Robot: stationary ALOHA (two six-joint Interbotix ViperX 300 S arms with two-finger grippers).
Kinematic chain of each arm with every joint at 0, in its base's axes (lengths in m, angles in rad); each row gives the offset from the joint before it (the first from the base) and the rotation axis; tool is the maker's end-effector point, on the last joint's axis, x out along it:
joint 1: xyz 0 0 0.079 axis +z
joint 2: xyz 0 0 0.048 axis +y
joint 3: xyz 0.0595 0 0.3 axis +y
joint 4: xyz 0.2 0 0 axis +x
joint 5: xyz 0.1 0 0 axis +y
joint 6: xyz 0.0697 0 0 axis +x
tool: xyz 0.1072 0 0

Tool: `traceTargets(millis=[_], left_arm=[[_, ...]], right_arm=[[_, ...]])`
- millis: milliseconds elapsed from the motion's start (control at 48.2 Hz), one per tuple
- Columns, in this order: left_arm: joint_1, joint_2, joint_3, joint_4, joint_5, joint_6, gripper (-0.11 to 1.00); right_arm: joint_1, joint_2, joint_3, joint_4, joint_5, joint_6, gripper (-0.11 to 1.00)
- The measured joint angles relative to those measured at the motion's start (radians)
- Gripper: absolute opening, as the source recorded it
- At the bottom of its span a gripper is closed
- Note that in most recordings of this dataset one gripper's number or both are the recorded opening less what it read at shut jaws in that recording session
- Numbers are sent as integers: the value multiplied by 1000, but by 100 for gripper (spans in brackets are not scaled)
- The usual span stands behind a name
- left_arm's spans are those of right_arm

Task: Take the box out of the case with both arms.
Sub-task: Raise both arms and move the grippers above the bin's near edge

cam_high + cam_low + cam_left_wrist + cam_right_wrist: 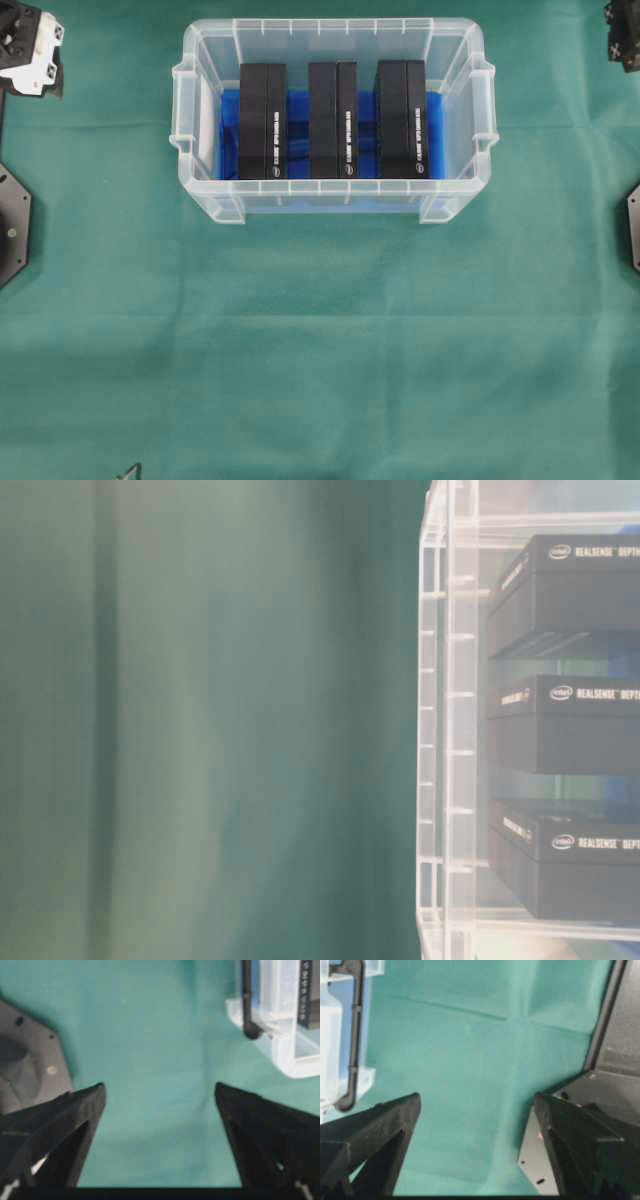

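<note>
A green cloth [320,350] covers the whole worktop, lightly creased, with the case [205,195] set toward its far edge and roughly centred between the side edges.

At the far left corner the left gripper [160,1092] hangs over bare cloth, its jaws spread wide with nothing between them. From it the case lies inward, toward the middle of the worktop — the left wrist view catches only one corner of the bin at its upper right.

Inside the case, on the blue liner [298,105], three black boxes stand on edge side by side: left box [263,120], middle box [333,120], right box [401,120]. Each has its long axis running from the far edge toward the near edge, and blue gaps separate them.

At the far right corner the right gripper [477,1100] mirrors the other — jaws fully apart, holding nothing, the case showing at the left of its view.

Neither arm looks clearly nearer. My judgement is that the middle box suits a two-sided lift, one gripper reaching in from each side.

Count: one case, three boxes, two grippers.
</note>
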Motion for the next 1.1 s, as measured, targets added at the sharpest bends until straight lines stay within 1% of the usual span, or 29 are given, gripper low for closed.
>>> traceTargets(millis=[249, 415, 560, 726, 851, 872, 1100], left_arm=[[0, -8, 6, 0, -21, -5, 92], [-2, 48, -23, -2, -23, -5, 92], [-20, 140, -95, -2, -20, -15, 92], [-43, 261, -199, -3, -2, -48, 92], [-61, 328, -265, -3, 6, -54, 92], [-63, 339, -276, -5, 6, -63, 92], [-86, 453, -387, -3, 8, -67, 92]], right_arm=[[0, 0, 0, 2, 2, 9, 96], [0, 18, 0, 5, -12, 34, 96], [3, 60, -8, 20, -43, 37, 96], [26, 129, -48, 37, -64, 44, 96], [55, 190, -94, 40, -81, 57, 96], [60, 201, -101, 40, -84, 61, 96], [107, 331, -210, 40, -123, 78, 96]])
